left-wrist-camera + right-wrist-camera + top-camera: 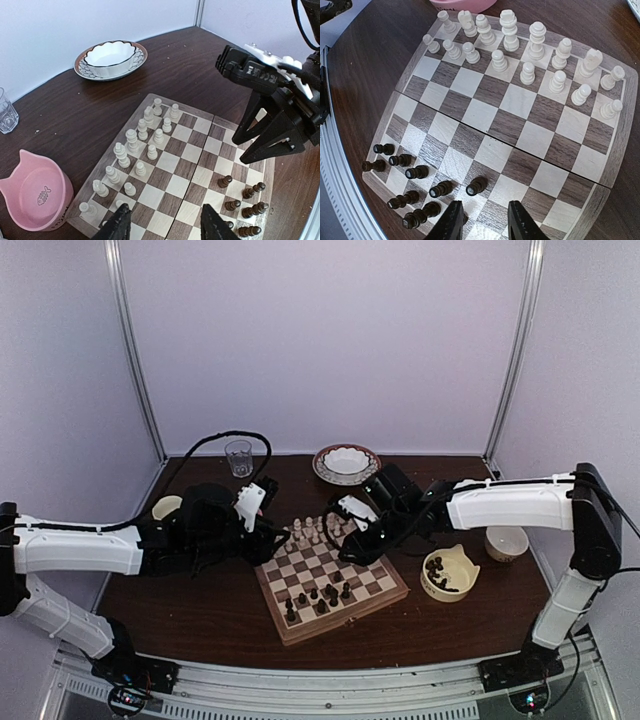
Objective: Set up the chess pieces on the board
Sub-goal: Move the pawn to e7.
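The board (372,592) lies mid-table. Several dark chess pieces (412,172) stand on its near rows, also seen as dark chess pieces (246,204) in the left wrist view. Cream-white chessmen (530,47) fill the far rows. My right gripper (485,226) hovers open above the squares beside the dark pieces, with nothing between its fingers. One dark piece is partly hidden behind its left finger (451,222). My left gripper (167,227) hangs open and empty above the board's left side. In the top view the left gripper (272,537) and right gripper (352,545) flank the board's far half.
A cream cat-shaped bowl (462,565) right of the board holds more dark pieces. A pink cat bowl (20,182) sits left of the board. A glass (238,456), a plate with a white bowl (346,463) and a white cup (505,542) stand further out.
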